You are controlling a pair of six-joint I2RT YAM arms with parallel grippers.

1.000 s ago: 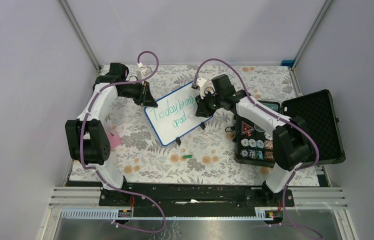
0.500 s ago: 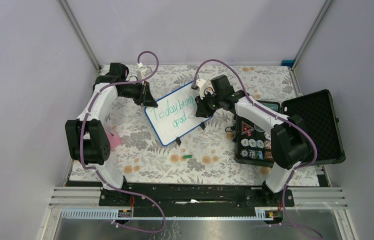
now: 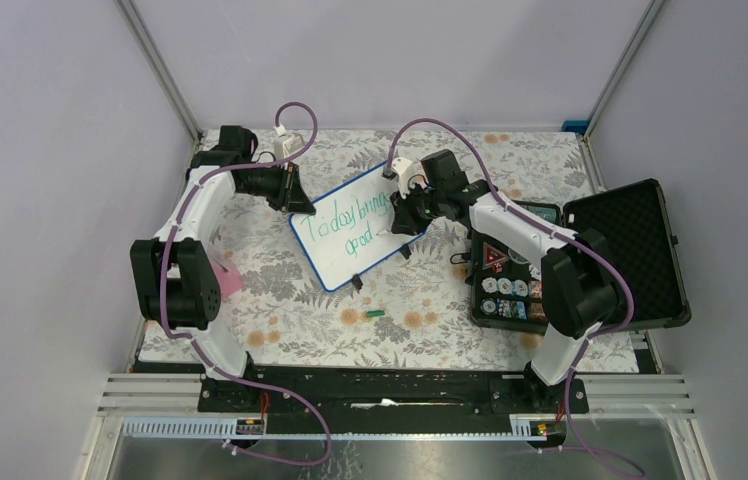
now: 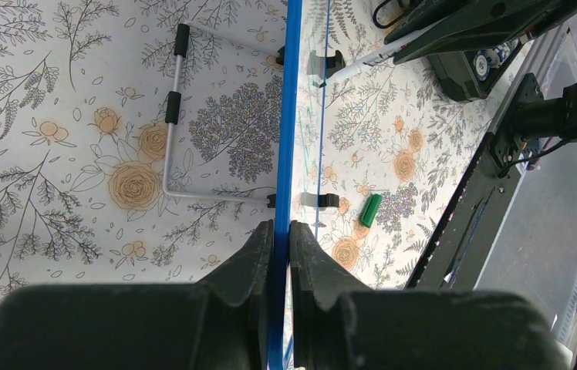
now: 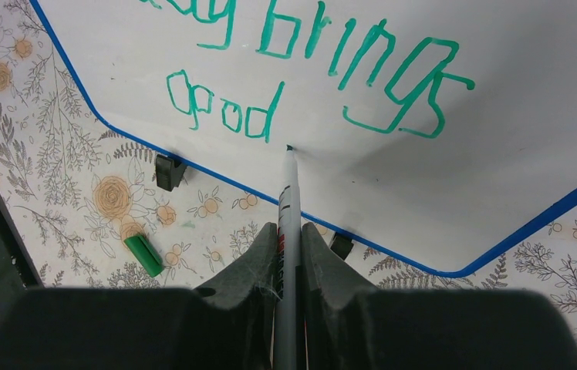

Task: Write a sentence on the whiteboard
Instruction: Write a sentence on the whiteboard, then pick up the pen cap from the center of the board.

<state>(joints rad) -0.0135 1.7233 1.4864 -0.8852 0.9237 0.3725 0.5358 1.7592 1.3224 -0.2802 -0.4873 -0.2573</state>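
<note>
On floral table (image 3: 430,300), blue-framed glossy whiteboard (image 3: 335,262), green sentence (image 3: 353,222) in two lines

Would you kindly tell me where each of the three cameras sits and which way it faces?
Top external: above and behind the robot, looking down at the table; left arm and right arm show.
Left wrist: looks along the whiteboard's blue edge; left gripper clamps it.
Right wrist: faces the sentence; right gripper holds the marker, tip at the whiteboard.
Shared: both wrist views show the green cap.

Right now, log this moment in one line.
left claw: grips whiteboard edge | right claw: grips marker | tip: at sentence end
</note>
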